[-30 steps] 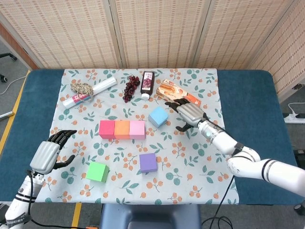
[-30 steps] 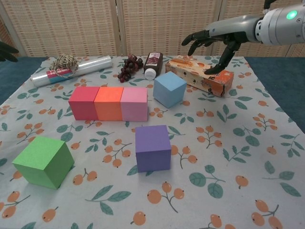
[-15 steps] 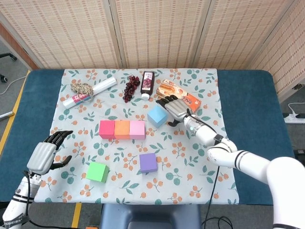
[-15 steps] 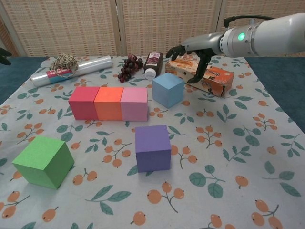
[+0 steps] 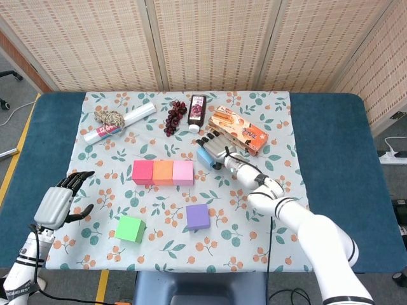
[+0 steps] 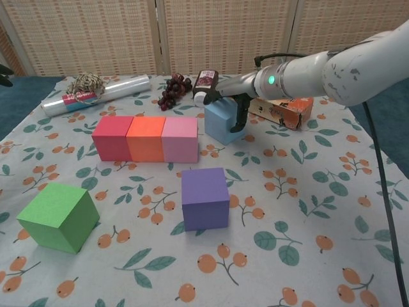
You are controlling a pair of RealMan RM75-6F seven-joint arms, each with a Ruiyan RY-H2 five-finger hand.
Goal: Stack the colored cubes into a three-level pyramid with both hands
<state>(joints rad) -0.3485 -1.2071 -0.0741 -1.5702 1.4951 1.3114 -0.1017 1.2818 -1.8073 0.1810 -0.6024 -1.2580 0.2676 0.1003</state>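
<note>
Blue cube (image 6: 220,119) now gripped by right robot hand (image 5: 215,149), moved in from orange box (image 5: 240,129), left robot hand (image 5: 56,203) spread wide

Red cube (image 5: 142,172), orange cube (image 5: 163,172), pink cube (image 5: 183,173) in a row, green cube (image 5: 130,229) and purple cube (image 5: 198,217) nearer than the row, light blue cube (image 6: 223,121) right of it, leaf-and-berry tablecloth (image 5: 254,222)

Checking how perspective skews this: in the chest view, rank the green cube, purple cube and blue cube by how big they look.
1. Green cube, nearest the camera.
2. Purple cube.
3. Blue cube, farthest and partly covered by the right hand.
</note>
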